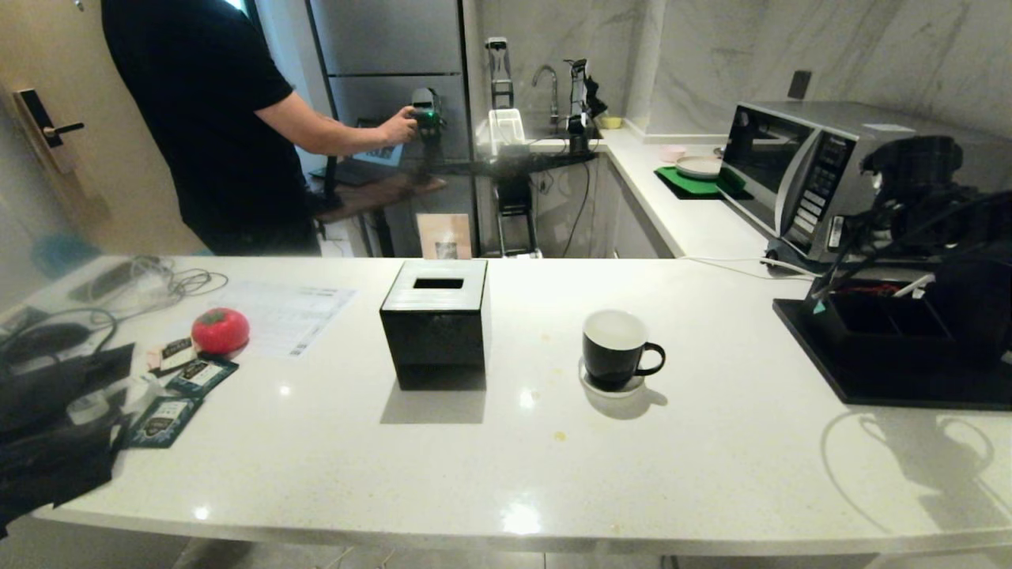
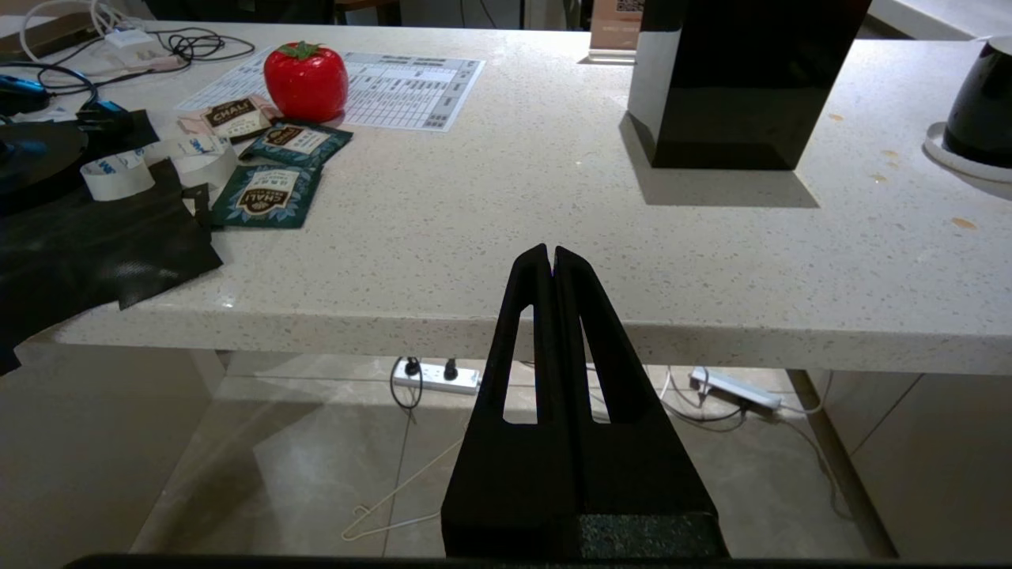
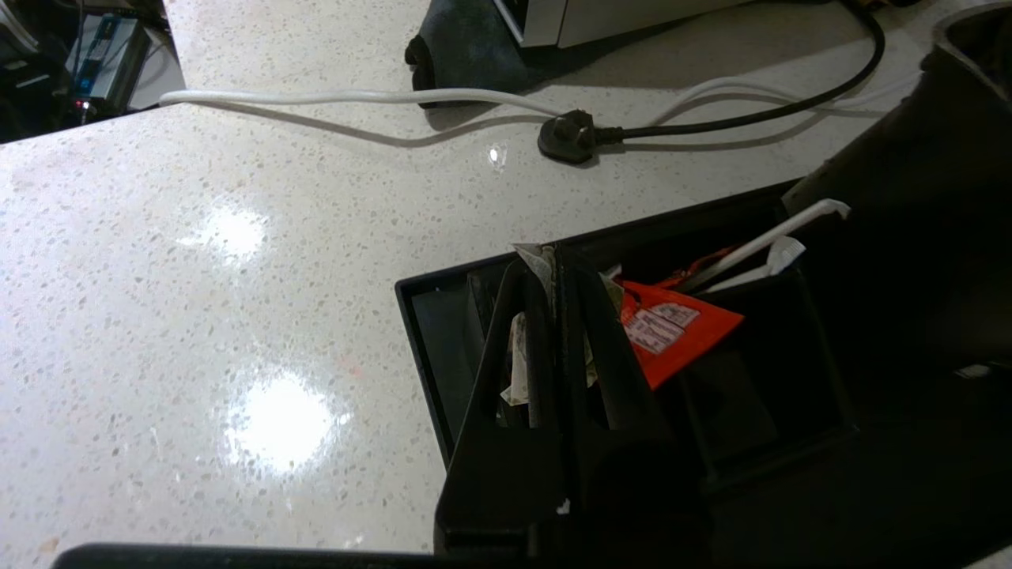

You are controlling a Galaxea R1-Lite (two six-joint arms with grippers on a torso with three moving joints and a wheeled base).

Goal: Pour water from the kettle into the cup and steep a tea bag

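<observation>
White showed all the way down inside the cup [image 1: 616,348], and no water or bag could be made out in it, so by my reckoning this job had barely got off the line. The cup stood on its pale coaster [image 1: 613,386] near the middle of the table [image 1: 506,442], handle turned toward the robot's right, with the black slotted box [image 1: 435,322] beside it on the left. Over on the right, the right gripper [image 3: 556,257] was down at the black organiser tray [image 1: 885,348], jaws pressed together on a pale, crumpled scrap that looked like the tea bag [image 3: 518,371], pinched right at the tips above the tray's compartment, next to an orange packet [image 3: 672,328] and some white sticks [image 3: 759,253]. Whether the bag had cleared the tray I could not tell. The kettle, I judged, was the dark bulk at the far right edge of that wrist view, but too shadowed to be sure. The left gripper [image 2: 551,257] hung parked off the near edge of the table, jaws shut on nothing, the teal sachets [image 2: 269,194] and a red tomato-shaped thing [image 2: 305,79] lying untouched in front of it. A person [image 1: 205,118] stood in the background, busy elsewhere. Left to do, as I saw it: carry the bag to the cup, then pour.
</observation>
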